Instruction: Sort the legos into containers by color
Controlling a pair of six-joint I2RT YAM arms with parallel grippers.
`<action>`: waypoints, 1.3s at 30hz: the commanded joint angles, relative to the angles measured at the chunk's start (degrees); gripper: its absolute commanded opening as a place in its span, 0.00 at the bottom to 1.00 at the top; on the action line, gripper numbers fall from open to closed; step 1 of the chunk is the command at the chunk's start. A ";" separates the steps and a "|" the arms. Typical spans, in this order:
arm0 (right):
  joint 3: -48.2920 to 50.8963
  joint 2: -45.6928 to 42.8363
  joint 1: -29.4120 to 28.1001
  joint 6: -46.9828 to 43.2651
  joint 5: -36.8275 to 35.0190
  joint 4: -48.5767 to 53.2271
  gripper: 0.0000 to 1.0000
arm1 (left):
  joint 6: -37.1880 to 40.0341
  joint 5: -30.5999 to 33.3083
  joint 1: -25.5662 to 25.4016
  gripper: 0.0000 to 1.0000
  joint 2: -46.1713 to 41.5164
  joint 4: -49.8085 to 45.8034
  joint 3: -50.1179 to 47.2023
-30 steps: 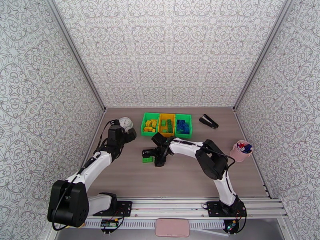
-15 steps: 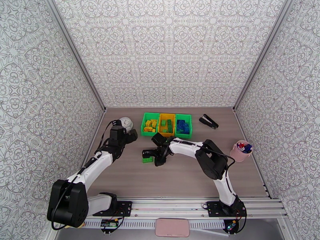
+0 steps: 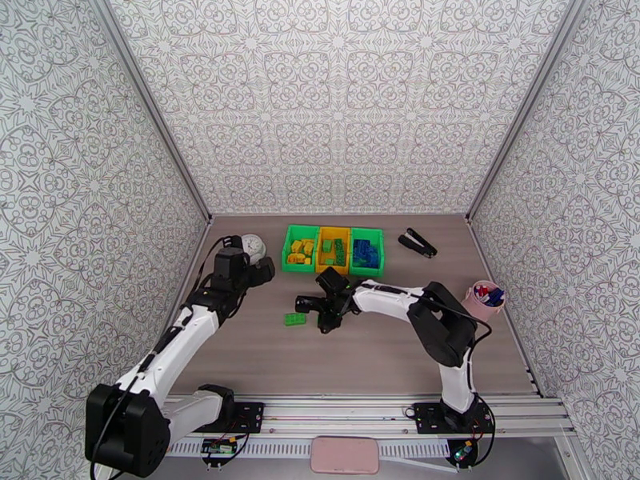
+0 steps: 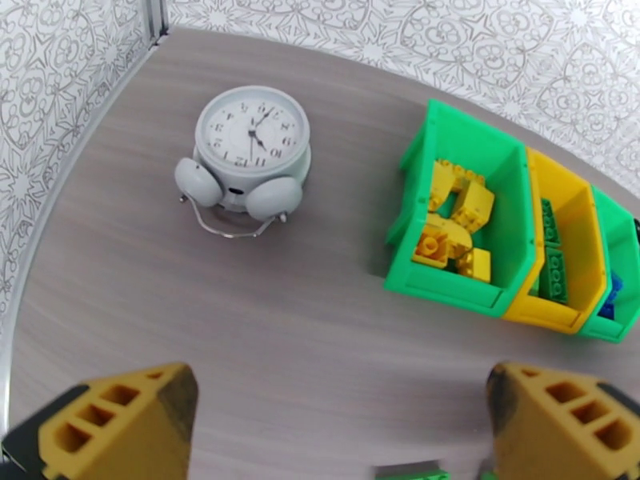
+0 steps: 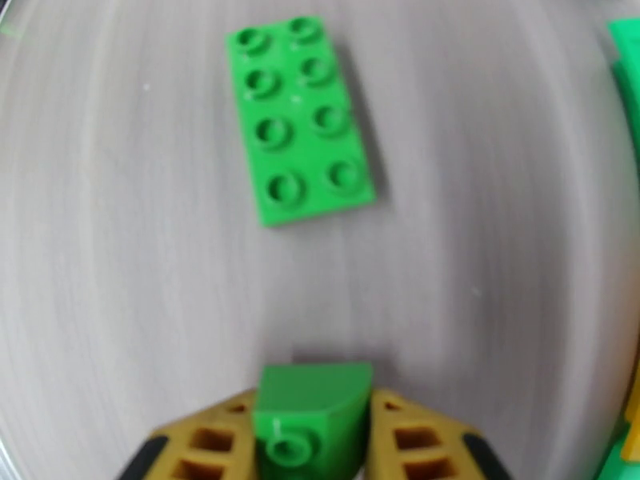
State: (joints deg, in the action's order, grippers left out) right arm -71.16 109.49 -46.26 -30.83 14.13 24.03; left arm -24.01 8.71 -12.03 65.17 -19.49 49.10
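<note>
Right wrist view: one small green brick (image 5: 312, 406), a single stud showing on its near face, sits clamped between the two yellow right fingers (image 5: 212, 446), which are closed against its sides just above the desk (image 5: 496, 258). Beyond it, apart from the held piece, one flat green plate (image 5: 300, 118) lies on the wood with its eight studs up, in two rows of four. In the top external view that plate (image 3: 294, 318) rests near the middle of the desk, just left of the right fingers (image 3: 305, 302) and in front of the containers.

Three bins stand joined in a row at the far side. The left green bin (image 4: 436, 283) holds a heap of yellow bricks (image 4: 448, 234), too piled up to count. The yellow bin (image 4: 544, 314) in the middle holds at least two green bricks (image 4: 554, 274). The right green bin (image 4: 606, 330) holds blue bricks (image 4: 613, 296), mostly cut off at the frame edge.

Both left fingers (image 4: 120, 418) stand spread wide at the lower corners of the left wrist view, with nothing between them, hanging over bare desk in front of the left green bin.

One white twin-bell alarm clock (image 4: 252, 146) lies face up left of the bins. One black stapler (image 3: 417, 242) lies right of them, and one pink cup (image 3: 481, 306) stands near the right edge.
</note>
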 commanded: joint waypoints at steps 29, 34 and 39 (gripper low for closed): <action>-23.69 12.81 15.77 11.23 -6.93 -12.35 0.24 | -20.72 -0.29 -17.16 1.00 6.93 -10.78 -2.13; -24.47 14.18 16.04 12.61 -7.25 -13.91 0.31 | -20.97 -1.50 -18.09 1.00 8.30 -12.93 -1.97; -22.84 11.61 16.03 12.38 -6.78 -14.26 0.55 | -22.92 -0.62 -20.62 1.00 10.32 -13.04 -2.61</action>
State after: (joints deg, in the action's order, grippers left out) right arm -93.43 123.00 -30.26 -18.59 6.63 9.61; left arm -44.91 8.60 -31.38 74.30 -30.81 47.40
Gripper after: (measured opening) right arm 0.528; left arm 0.996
